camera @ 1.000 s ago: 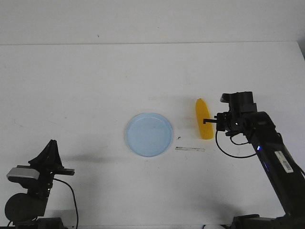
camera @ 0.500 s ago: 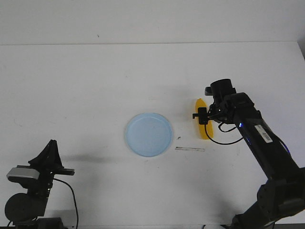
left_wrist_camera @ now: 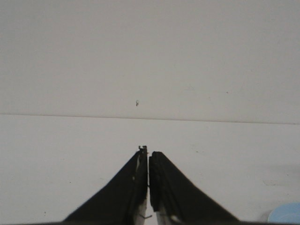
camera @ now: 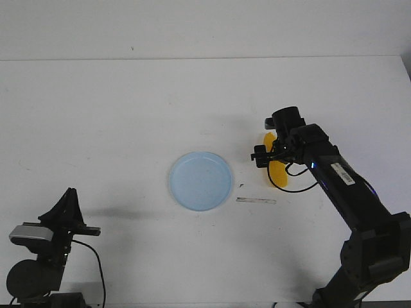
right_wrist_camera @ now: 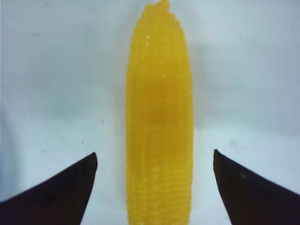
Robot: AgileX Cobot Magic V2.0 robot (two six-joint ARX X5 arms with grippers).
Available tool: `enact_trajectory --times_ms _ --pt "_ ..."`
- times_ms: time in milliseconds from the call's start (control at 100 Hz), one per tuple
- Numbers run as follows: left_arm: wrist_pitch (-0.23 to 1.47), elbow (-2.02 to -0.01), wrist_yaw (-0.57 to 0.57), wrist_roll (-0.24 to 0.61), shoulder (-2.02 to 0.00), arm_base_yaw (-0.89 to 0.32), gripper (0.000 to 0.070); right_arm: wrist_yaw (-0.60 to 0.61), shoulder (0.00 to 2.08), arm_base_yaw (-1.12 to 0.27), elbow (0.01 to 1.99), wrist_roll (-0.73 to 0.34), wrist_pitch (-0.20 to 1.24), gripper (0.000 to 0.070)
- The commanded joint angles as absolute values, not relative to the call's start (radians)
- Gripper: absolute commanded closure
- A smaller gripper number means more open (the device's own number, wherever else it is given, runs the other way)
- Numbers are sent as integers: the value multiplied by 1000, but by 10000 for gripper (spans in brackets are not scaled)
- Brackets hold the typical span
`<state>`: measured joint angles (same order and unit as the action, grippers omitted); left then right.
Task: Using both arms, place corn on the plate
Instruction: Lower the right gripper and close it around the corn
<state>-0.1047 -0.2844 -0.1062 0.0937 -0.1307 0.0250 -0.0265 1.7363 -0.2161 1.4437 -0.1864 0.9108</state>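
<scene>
The yellow corn (camera: 277, 174) lies on the white table, right of the pale blue plate (camera: 200, 180). My right gripper (camera: 271, 153) hovers over the corn's middle, partly hiding it. In the right wrist view the corn (right_wrist_camera: 159, 126) runs lengthwise between the two black fingertips (right_wrist_camera: 75, 180), with a gap on each side; the right gripper (right_wrist_camera: 154, 159) is open and touches nothing. My left gripper (camera: 66, 205) rests at the near left, far from both. In the left wrist view the left gripper (left_wrist_camera: 148, 153) is shut and empty, with a sliver of the plate (left_wrist_camera: 286, 213) at the frame's edge.
A thin pale strip (camera: 256, 201) lies on the table just in front of the corn, with a small dark speck (camera: 241, 186) beside it. The table's far edge (camera: 205, 59) meets a white wall.
My right arm has swung left and forward from beside the corn to over its middle. The corn, the plate and the left arm have not moved.
</scene>
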Motion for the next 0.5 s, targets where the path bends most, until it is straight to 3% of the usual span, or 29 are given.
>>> enact_trajectory --times_ms 0,490 --pt "-120 -286 -104 98 -129 26 699 -27 1779 -220 1468 -183 902 137" --pt "-120 -286 -104 98 -129 26 699 -24 1858 -215 1467 -186 865 152"
